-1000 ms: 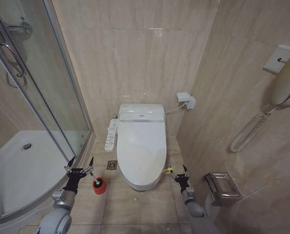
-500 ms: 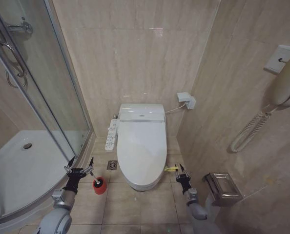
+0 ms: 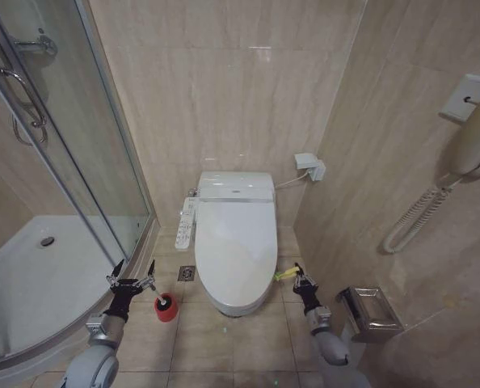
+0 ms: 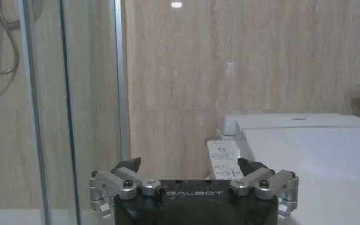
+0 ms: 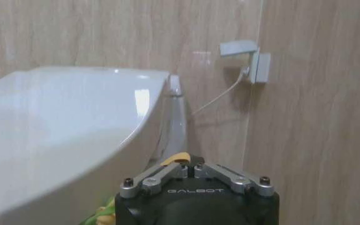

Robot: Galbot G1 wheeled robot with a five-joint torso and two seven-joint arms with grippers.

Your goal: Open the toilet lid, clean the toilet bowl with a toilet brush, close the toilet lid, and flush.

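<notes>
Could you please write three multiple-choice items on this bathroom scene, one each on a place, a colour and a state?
1. Where is the right gripper?
A. at the yellow loop beside the glossy white oval plastic toilet lid
B. over the shower tray
C. at the wall handset

2. What colour is the small round holder of the black-headed toilet brush?
A. blue
B. red
C. white

3. How is the toilet lid?
A. raised
B. removed
C. down

Key: 1 A, its jaws meet the loop; 2 B, red on the floor near the left gripper; 3 C, it covers the bowl.
</notes>
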